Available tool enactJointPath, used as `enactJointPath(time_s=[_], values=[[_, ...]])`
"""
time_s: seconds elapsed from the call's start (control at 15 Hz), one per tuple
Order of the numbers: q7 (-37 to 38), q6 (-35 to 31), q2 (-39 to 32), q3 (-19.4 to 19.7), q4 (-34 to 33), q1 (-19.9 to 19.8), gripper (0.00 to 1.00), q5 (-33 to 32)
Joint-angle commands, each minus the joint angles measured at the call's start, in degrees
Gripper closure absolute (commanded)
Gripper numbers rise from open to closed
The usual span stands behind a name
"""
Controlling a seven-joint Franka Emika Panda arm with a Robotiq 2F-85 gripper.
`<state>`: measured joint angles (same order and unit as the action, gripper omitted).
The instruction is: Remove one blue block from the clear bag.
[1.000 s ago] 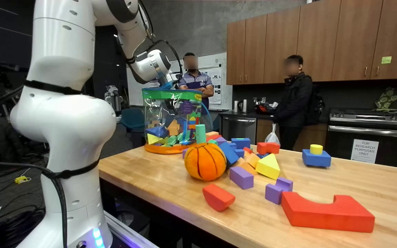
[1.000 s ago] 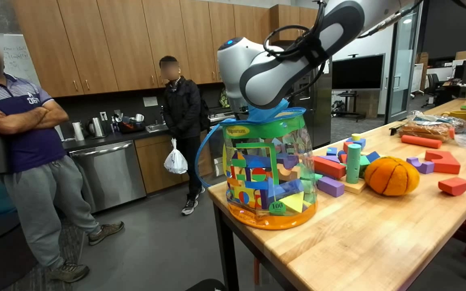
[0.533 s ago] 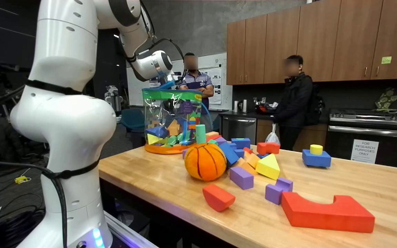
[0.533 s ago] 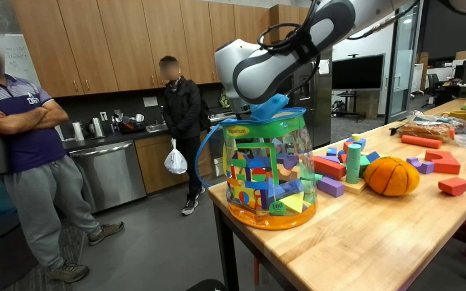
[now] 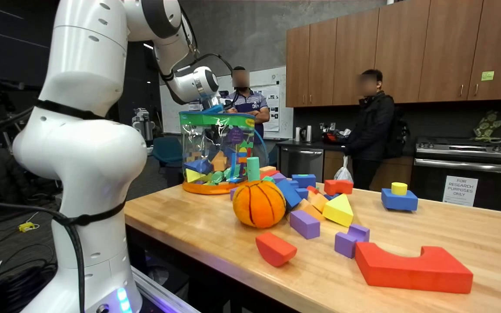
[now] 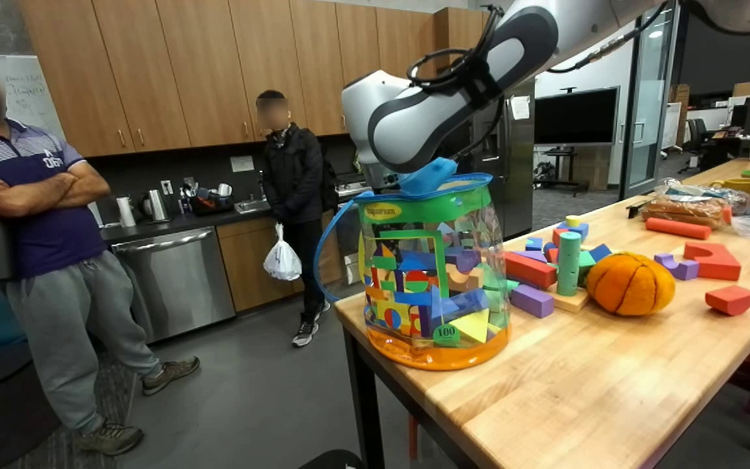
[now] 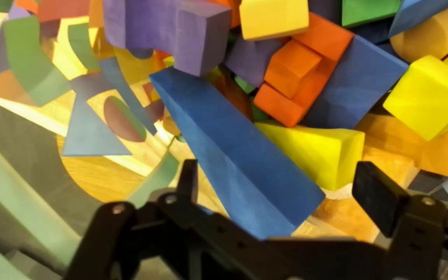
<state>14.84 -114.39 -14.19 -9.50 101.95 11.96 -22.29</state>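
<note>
Here we are, deep in play: the gripper [image 7: 276,181] sits inside the clear bag [image 6: 446,210], the arm [image 6: 407,133] in through its top, so the reach-in looks done. Its 2 fingers [image 7: 188,177] stand wide apart, nothing clasped between them. Just beyond the tips, in the wrist view, lies our likely pick, a long blue block [image 7: 243,155] slanting away across the gap, with a yellow block [image 7: 317,151] just beside it. A purple block [image 7: 158,29] overlaps its far end — resting on it or not, we can't tell — and we can't make out any touch from the fingers either. What's left, none of it done yet by our reading: settle the fingers on both sides of that blue block, close up on it, lift, and bring 1 out through the top of the clear bag.
</note>
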Motion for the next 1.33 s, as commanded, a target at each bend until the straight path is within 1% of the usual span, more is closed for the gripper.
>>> enactJointPath(time_s=[0.0,0.33,0.73,1.07,1.13,1.2,1.27], values=[[-1.44,-0.34,-2.06,0.78,-1.62,0.91,0.0,0.49],[-0.18,-1.15,-2.73,1.68,-0.9,1.02,0.0,-0.45],[3.32,-3.34,-1.64,3.66,-0.08,1.28,0.0,-3.81],[3.69,-3.24,-2.0,3.74,-0.43,1.36,0.0,-4.79],[3.46,-3.16,-1.99,3.66,-0.4,1.36,0.25,-4.66],[3.32,-3.06,-1.99,3.63,-0.42,1.41,0.26,-4.64],[3.27,-3.1,-2.01,3.63,-0.43,1.45,0.31,-4.66]])
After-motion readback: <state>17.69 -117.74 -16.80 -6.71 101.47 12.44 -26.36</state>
